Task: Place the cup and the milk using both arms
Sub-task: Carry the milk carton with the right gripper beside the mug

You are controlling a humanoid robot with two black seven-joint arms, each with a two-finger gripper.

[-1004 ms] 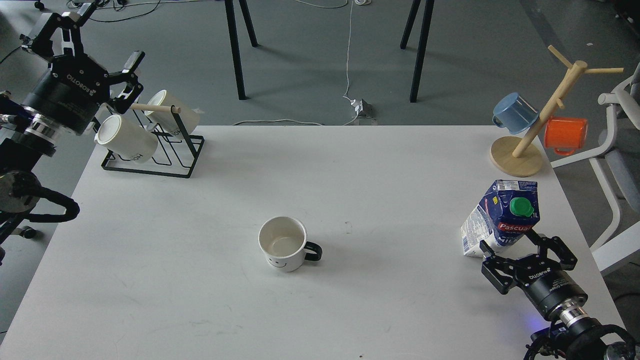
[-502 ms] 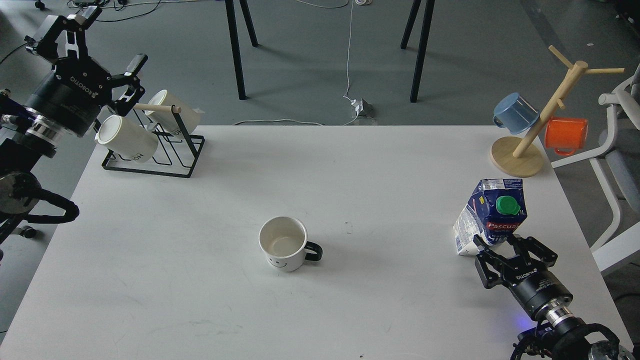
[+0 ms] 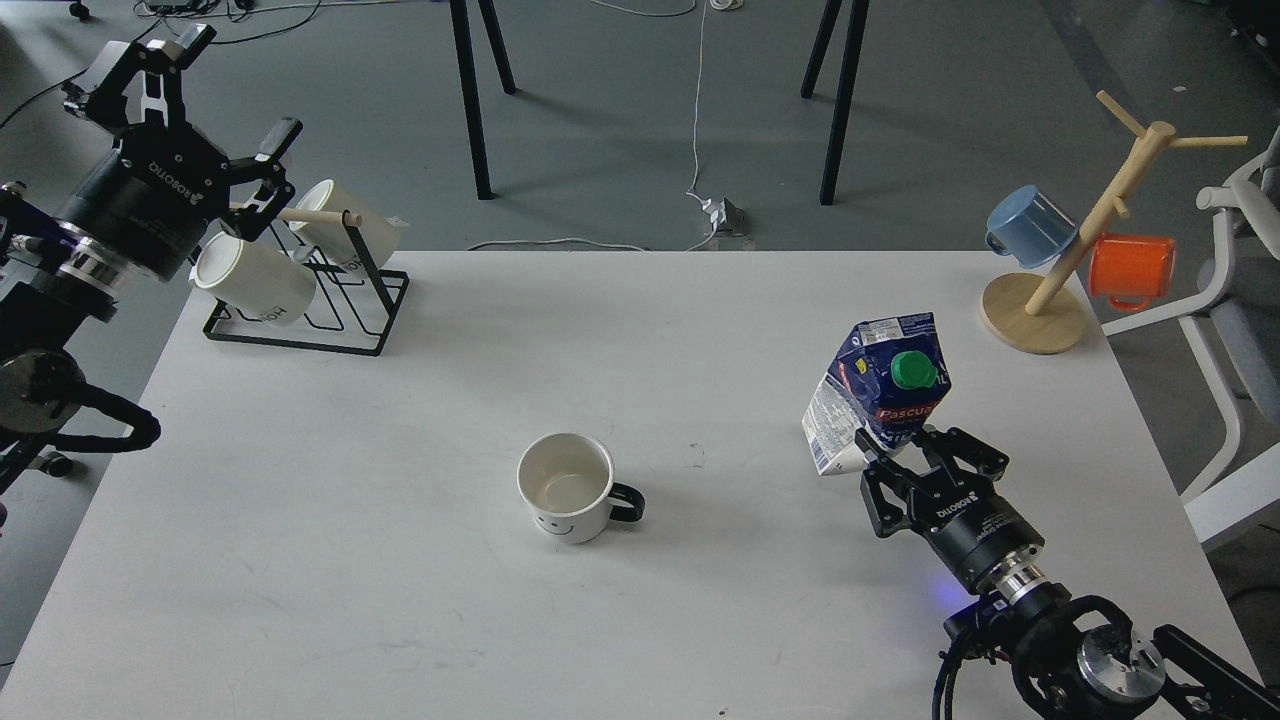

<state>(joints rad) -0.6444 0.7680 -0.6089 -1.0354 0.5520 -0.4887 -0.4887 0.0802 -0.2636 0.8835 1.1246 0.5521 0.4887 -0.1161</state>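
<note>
The cup [image 3: 566, 487], a white mug with a black handle and a smiley face, stands upright near the table's middle, handle to the right. My right gripper [image 3: 908, 446] is shut on the lower part of the milk [image 3: 880, 392], a blue and white carton with a green cap, held tilted right of the cup. My left gripper [image 3: 190, 90] is open and empty, raised beyond the table's far left corner, above the mug rack.
A black wire rack [image 3: 310, 300] with two cream mugs stands at the far left corner. A wooden mug tree [image 3: 1075, 250] with a blue cup and an orange cup stands at the far right. A white chair [image 3: 1235, 330] is beside the table's right edge.
My right gripper has carried the milk leftward, toward the table's middle and the cup. My left gripper has shifted slightly down and right. The cup has not moved.
</note>
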